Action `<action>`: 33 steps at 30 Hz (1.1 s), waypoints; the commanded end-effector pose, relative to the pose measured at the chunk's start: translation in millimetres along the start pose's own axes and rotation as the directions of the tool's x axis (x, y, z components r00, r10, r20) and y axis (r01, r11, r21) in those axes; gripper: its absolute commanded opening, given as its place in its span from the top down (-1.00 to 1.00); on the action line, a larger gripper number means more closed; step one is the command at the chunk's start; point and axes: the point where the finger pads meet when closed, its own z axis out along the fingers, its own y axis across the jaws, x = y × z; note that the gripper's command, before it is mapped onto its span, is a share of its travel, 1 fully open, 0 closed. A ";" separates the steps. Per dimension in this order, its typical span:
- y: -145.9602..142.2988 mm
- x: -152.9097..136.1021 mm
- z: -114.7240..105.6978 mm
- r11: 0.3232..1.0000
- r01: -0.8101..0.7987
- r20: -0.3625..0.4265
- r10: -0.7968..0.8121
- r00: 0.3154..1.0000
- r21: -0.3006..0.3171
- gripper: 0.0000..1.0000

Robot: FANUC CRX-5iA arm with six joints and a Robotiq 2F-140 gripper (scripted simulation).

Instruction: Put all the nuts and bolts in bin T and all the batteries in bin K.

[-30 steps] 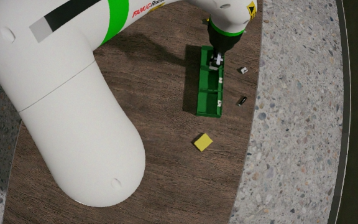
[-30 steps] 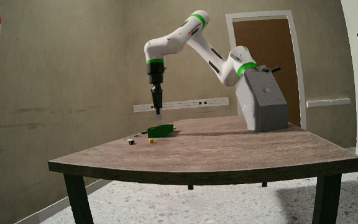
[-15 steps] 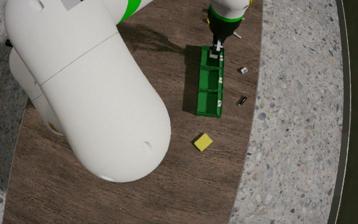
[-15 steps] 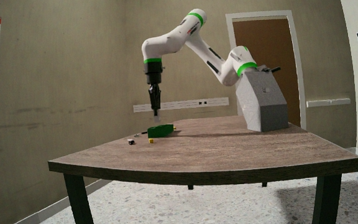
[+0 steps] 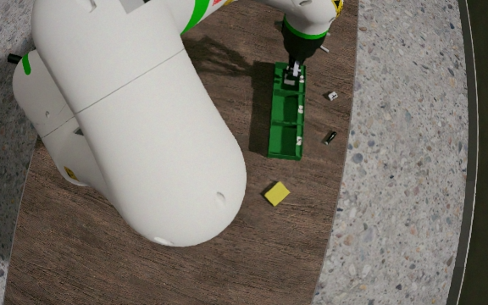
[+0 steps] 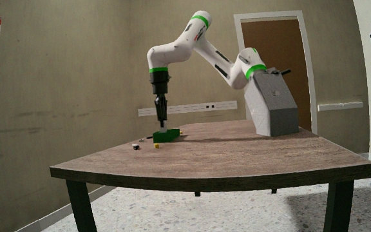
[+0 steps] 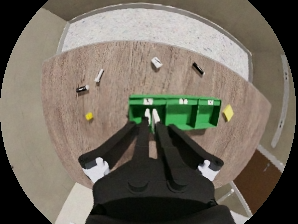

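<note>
The green three-part bin [image 5: 285, 158] [image 6: 166, 137] [image 7: 175, 97] stands on the desk [image 5: 185, 271] [image 6: 237, 154] [image 7: 125, 55], and the jaws [image 5: 291, 79] [image 6: 163, 130] point down at its end compartment, the one most far from the yellow block [image 5: 277, 193] [image 6: 181, 132] [image 7: 228, 113]. They are pressed nearly together, and I see nothing pinched in them. The exterior view shows the tips at the bin's rim, but how deep they reach I cannot tell. Each compartment has a white label, too small for reading the letter. Beside the bin's labelled long side, the top and wrist views show a dark cylinder, like a battery [image 5: 330, 137] [image 7: 198, 68], and a small white piece [image 5: 333, 96] [image 7: 156, 62]. Past the end where the jaws are, the wrist view shows fully a thin pale bolt-like piece [image 5: 324, 49] [image 7: 99, 75], which in the top view lies near the wrist of the arm. The wrist view also gives, beyond this same end of the bin, a black cylinder with pale end [image 7: 82, 89] and a small yellow cube [image 6: 156, 145] [image 7: 89, 116]; the arm covers the cube in the top view.
</note>
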 end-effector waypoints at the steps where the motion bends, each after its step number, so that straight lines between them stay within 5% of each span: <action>1: -0.2 0.3 7.1 1.000 0.000 -0.001 0.000 1.000 0.000 0.70; 33: -0.2 0.3 18.5 1.000 0.000 -0.001 0.000 1.000 0.000 0.70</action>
